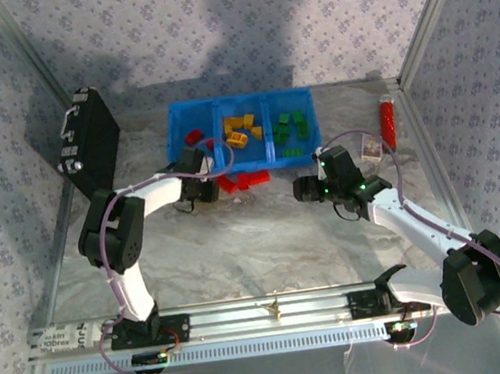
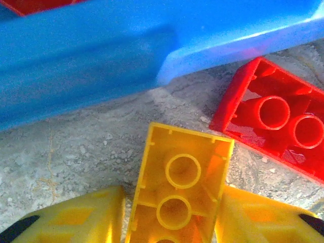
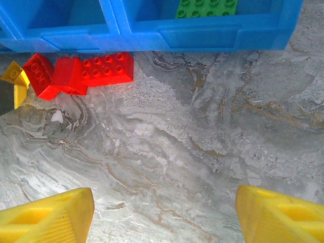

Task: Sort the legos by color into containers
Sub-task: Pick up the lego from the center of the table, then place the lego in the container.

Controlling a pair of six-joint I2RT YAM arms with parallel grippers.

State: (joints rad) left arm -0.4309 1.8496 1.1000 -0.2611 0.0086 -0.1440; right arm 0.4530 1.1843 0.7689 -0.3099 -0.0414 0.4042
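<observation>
Your left gripper [image 2: 172, 215] was closing on the yellow brick [image 2: 179, 187], hollow side up, low over the table just beside the blue tray [image 2: 101, 55] and an upturned red brick [image 2: 276, 121]. Lifted too little, the yellow brick could have caught the tray wall and twisted out of the pinch, or landed among the reds instead of the yellows. Your right gripper [image 3: 164, 210] hung wide open, holding nothing

This looks like a robot test lab. Flowery cloth walls [image 1: 239, 24] hang behind the marble-look table [image 1: 267, 249], metal bars [image 1: 423, 24] stand at the table's corners, and two robot arms [image 1: 126, 234] are bolted to a rail [image 1: 266, 314] on its near edge.
</observation>
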